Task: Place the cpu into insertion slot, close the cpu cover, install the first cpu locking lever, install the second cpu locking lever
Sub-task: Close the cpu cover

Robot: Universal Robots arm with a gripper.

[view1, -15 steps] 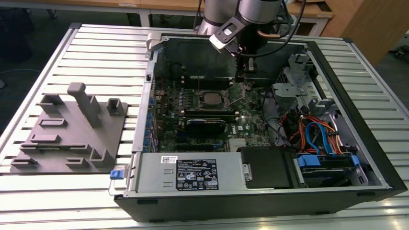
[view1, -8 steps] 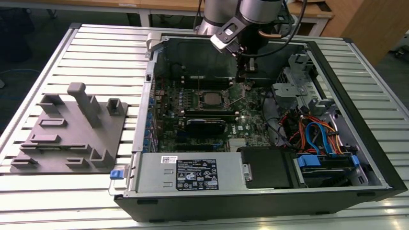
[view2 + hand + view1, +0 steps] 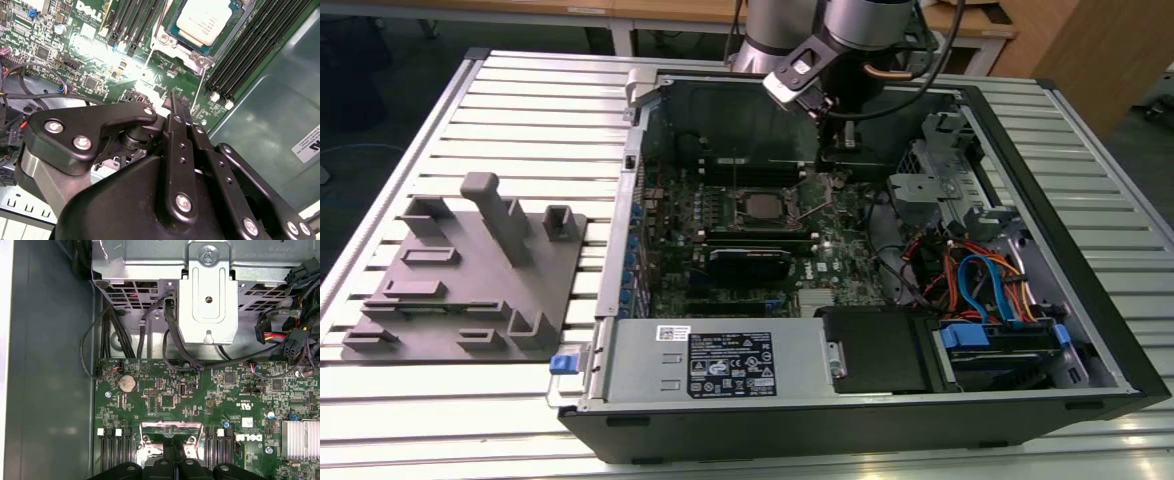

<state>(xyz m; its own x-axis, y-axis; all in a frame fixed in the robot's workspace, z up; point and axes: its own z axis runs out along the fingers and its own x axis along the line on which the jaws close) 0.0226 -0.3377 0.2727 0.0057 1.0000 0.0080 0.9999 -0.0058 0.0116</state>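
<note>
Inside the open black metal computer case (image 3: 1074, 215), the small flat square cpu with a dull silver-tan top (image 3: 758, 204) (image 3: 207, 19) is lying flat in the square black-rimmed insertion slot (image 3: 779, 206) of the green circuit board (image 3: 843, 262) (image 3: 165, 390). The thin metal square-windowed cpu cover (image 3: 220, 45) is lying down around the chip, framing its top. The black two-fingered gripper (image 3: 831, 163) (image 3: 179, 101) (image 3: 177, 459) is hanging low over the board, just beside the socket, toward the exterior view's right and the far wall of the case. Its fingers are pressing together, nothing showing between them. A thin silver wire lever (image 3: 201, 85) is running from the socket corner toward the fingertips; whether they are touching cannot be told. Long narrow black memory slots (image 3: 250, 45) are flanking the socket. The case is resting on a slatted pale metal table (image 3: 520, 100), and a grey moulded fixture block (image 3: 467, 285) is sitting at the exterior view's left, well apart from the case.
</note>
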